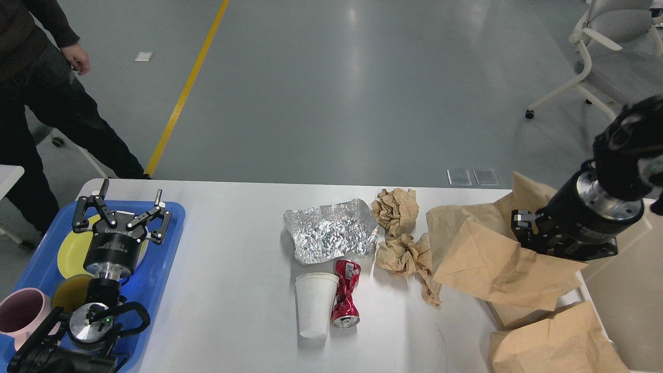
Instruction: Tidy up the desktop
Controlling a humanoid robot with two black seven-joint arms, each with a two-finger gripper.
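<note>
The white desktop (233, 269) carries litter. On it lie a crumpled foil sheet (331, 230), two brown paper balls (396, 207) (406, 256), a white paper cup (315, 303) on its side and a crushed red can (346, 292). My right gripper (520, 228) hangs above the table's right end, shut on a large brown paper bag (492, 259) that dangles from it. The paper hides its fingertips. My left gripper (131, 190) stands open and empty over the blue tray (158, 274).
A second brown bag (554, 344) lies at the front right corner. The cream bin (629, 300) stands just right of the table. The tray holds a yellow plate (67, 254) and a pink cup (20, 311). A person (31, 77) stands at far left, a chair (601, 57) at far right.
</note>
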